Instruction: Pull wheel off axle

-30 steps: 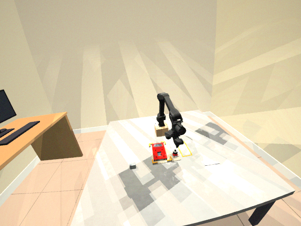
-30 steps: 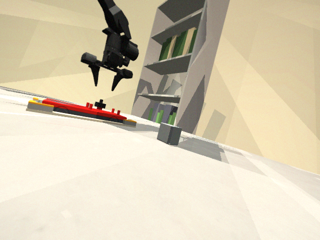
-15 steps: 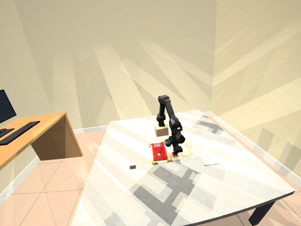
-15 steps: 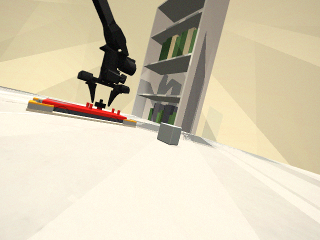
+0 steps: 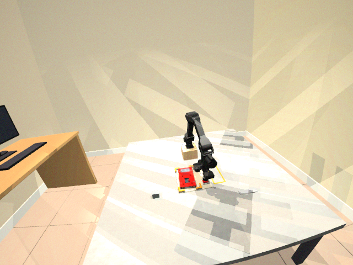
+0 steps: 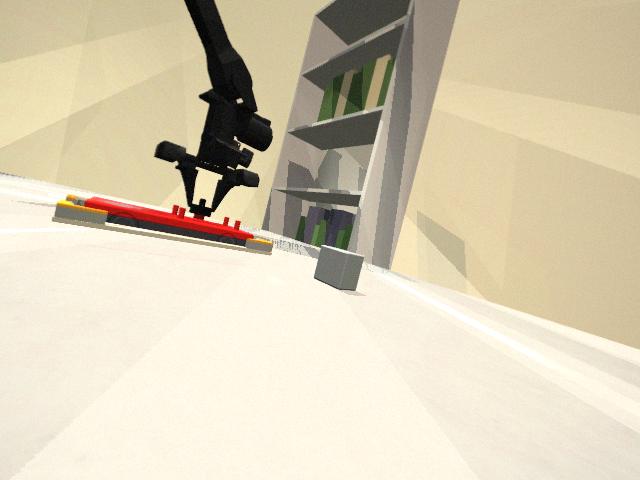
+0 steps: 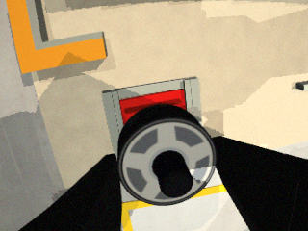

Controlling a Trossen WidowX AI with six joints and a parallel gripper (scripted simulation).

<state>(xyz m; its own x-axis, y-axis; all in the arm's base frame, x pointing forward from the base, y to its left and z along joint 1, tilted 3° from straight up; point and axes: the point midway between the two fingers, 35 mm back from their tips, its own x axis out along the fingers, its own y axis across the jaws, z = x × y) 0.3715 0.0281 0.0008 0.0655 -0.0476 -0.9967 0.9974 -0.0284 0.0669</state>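
Black fingers of the gripper (image 5: 206, 180) (image 6: 201, 210) (image 7: 167, 166) are clamped on the wheel (image 6: 199, 209) (image 7: 137, 192), one at either side; the wheel, grey-faced and black-rimmed, surrounds the dark upright axle (image 7: 174, 173) above a red block (image 7: 154, 102); the yellow-outlined marked area (image 5: 219, 181) (image 7: 173, 198) lies just beside that block; the red chassis (image 5: 187, 177) (image 6: 165, 219) rests on its other side, between orange-topped corner pieces (image 5: 181, 189) (image 6: 81, 211) (image 7: 63, 60); a grey block (image 5: 155, 195) (image 6: 338, 267) stands apart on the table (image 5: 137, 216) (image 6: 289, 392).
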